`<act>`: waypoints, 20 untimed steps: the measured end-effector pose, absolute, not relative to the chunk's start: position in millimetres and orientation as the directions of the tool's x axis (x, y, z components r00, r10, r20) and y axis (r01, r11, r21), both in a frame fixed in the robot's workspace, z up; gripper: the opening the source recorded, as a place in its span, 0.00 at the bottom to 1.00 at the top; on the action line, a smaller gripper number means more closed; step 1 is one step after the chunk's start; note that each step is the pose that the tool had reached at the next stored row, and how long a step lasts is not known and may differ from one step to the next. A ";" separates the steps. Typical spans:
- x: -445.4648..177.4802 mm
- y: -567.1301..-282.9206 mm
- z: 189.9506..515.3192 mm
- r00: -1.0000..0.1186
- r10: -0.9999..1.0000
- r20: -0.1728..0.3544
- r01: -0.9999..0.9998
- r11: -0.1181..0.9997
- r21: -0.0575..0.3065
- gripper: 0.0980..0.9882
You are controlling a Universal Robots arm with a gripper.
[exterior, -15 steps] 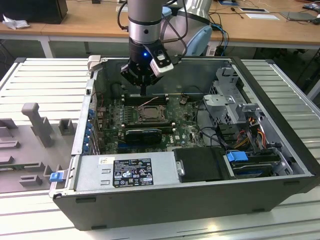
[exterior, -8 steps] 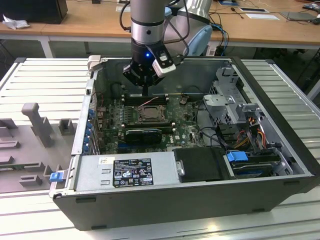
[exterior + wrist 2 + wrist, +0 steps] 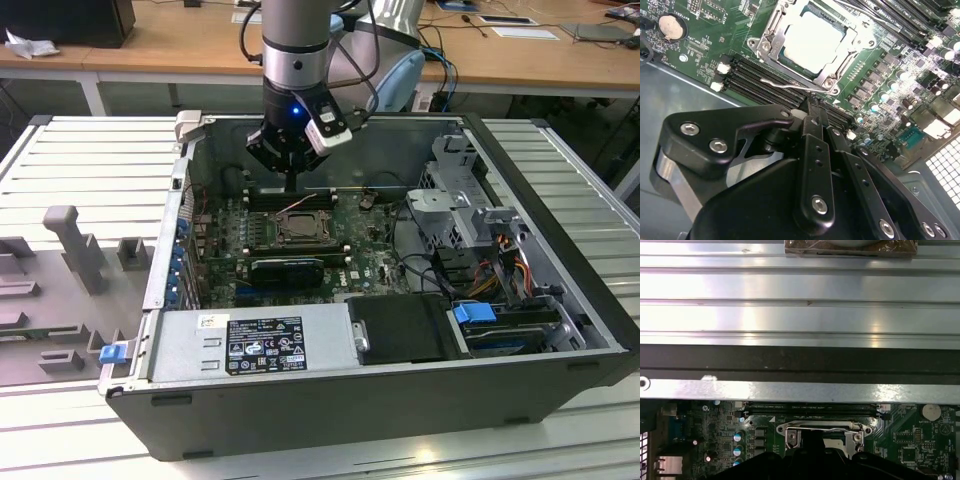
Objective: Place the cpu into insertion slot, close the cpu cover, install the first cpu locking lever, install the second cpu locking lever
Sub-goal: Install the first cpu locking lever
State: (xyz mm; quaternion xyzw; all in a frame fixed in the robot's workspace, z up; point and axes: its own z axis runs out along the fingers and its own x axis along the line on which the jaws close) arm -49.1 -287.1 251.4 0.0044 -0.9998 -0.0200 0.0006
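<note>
I am looking at an open computer case [image 3: 560,300] lying on a ribbed grey metal surface [image 3: 90,160], with wooden desks behind it. Inside the case the green board is facing up.

My end effector [image 3: 290,178] is hanging just above the board, close to the insertion slot [image 3: 298,228]. In the second wrist view its black fingers [image 3: 816,131] are sitting pressed together with nothing between them, and their tips are pointing down near a thin silver locking lever [image 3: 785,86] beside the slot.

The cpu [image 3: 812,41] is lying flat in the slot, its pale top shining. So the first step is looking done to me. The cpu cover [image 3: 832,75] seems to be lying down around the chip, though the glare is making that hard for me to be sure of. The lever is looking loose, sticking out along the slot's edge, so I am judging the locking steps as not finished.
</note>
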 end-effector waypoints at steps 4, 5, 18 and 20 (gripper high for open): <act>-48.5 -287.1 250.5 -1.000 -0.009 0.001 -0.009 0.999 0.040 0.01; -48.3 -287.1 250.2 -1.000 -0.009 0.001 -0.009 0.999 0.041 0.01; -35.9 -286.6 236.2 -0.999 -0.045 -0.010 -0.045 0.997 0.064 0.01; -35.5 -285.5 232.7 -0.999 -0.047 -0.014 -0.047 0.997 0.065 0.01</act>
